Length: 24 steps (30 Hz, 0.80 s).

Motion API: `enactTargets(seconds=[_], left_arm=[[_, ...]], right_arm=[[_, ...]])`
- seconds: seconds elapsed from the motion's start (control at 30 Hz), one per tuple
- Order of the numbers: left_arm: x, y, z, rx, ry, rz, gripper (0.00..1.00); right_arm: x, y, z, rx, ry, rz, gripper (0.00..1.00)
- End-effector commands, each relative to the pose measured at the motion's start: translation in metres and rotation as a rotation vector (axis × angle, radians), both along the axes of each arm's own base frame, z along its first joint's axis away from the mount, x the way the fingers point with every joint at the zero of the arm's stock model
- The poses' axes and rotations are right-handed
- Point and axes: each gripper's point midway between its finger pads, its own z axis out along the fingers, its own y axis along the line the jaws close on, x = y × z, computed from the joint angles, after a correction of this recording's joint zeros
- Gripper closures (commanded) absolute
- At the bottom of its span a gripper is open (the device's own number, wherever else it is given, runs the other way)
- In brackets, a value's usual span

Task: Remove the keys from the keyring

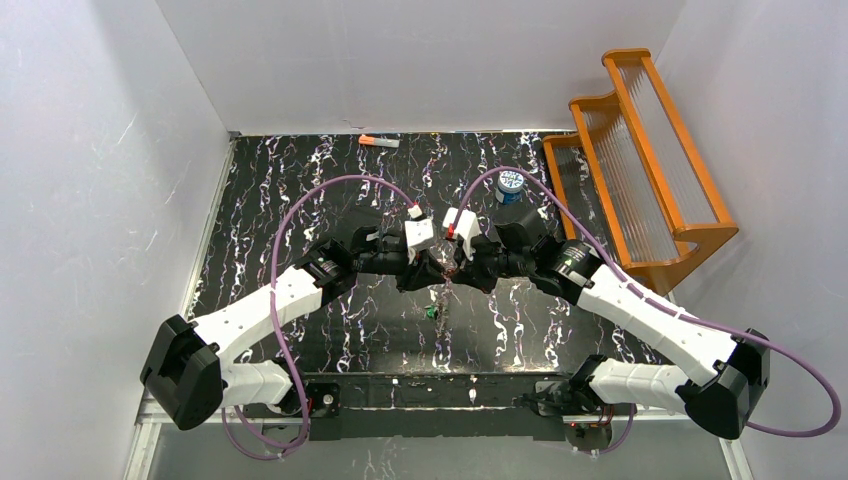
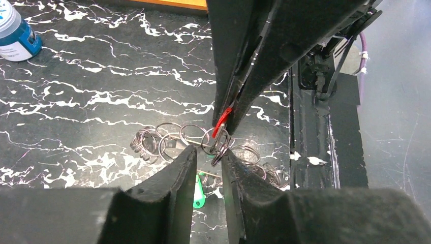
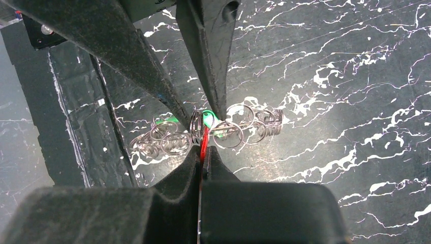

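The keyring (image 2: 167, 145) shows as a loop of several small silver wire rings joined in a chain; it also shows in the right wrist view (image 3: 175, 144). My right gripper (image 3: 204, 152) is shut on the red key (image 3: 204, 140), which hangs on one of the wire rings. My left gripper (image 2: 208, 151) faces it, closed to a narrow gap with a wire ring between its tips. From above the two grippers, left (image 1: 432, 268) and right (image 1: 458, 268), meet tip to tip at mid-table. A green key (image 2: 199, 190) lies on the table under them (image 1: 432, 312). Green also shows behind the rings (image 3: 209, 119).
A blue-and-white canister (image 1: 510, 186) stands behind the right arm. An orange-and-grey stick (image 1: 378, 142) lies at the back edge. An orange wooden rack (image 1: 640, 150) fills the right side. White walls close in the black marbled table (image 1: 300, 200).
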Motion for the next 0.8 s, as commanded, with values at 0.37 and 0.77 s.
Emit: enactTargets(seconds=[0.37, 0.77], left_arm=[[0.002, 0.005, 0.018, -0.017, -0.055, 0.027, 1.00], [0.011, 0.011, 0.035, -0.092, -0.088, 0.131, 1.00]], right_arm=[[0.022, -0.011, 0.018, 0.045, -0.065, -0.175, 0.99], [0.012, -0.010, -0.006, 0.013, 0.008, -0.152, 0.99]])
